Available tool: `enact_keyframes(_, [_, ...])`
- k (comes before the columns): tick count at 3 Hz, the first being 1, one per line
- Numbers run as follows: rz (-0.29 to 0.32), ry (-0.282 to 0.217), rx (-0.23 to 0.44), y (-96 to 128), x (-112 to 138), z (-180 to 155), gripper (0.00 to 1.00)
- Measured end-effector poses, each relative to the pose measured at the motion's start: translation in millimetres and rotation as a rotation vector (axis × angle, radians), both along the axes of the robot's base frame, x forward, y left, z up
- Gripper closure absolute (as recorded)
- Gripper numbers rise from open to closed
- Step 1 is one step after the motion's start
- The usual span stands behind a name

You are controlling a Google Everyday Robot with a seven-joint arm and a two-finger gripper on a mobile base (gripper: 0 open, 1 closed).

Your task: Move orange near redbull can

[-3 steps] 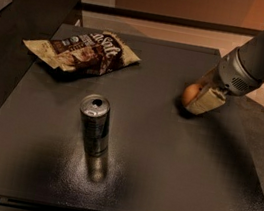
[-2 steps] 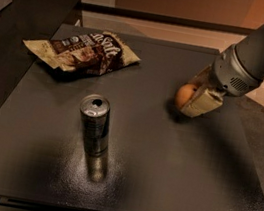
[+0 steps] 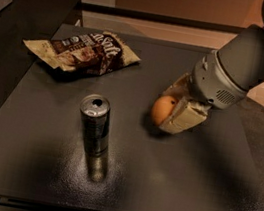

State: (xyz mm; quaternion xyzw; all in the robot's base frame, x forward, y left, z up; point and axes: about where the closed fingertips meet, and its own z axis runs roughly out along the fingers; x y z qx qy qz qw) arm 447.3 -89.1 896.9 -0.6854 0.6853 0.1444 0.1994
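Right now the gripper [image 3: 174, 109] pinches the orange [image 3: 162, 111] at centre-right of the frame, apart from the can [image 3: 93, 127] (upright, centre-left). Swinging too far left could topple that slim can. A careless release could send the fruit rolling across the table [image 3: 193, 189].

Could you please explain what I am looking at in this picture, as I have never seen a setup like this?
The grey shape coming in from the upper right is a robot arm, and the cream two-fingered part at its end is its claw. One camera looks down at a dark table. The claw is closed around an orange, right of the table's middle. A can stands upright to its left, apart from it. A snack bag lies flat at the back left.
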Motion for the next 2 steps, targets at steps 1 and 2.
enact_keyframes(1, [0.073,0.014,0.022,25.5,-23.2,-9.4,1.0])
enact_keyframes(2, [0.11,0.024,0.033,42.0,-34.0,-22.3,0.86])
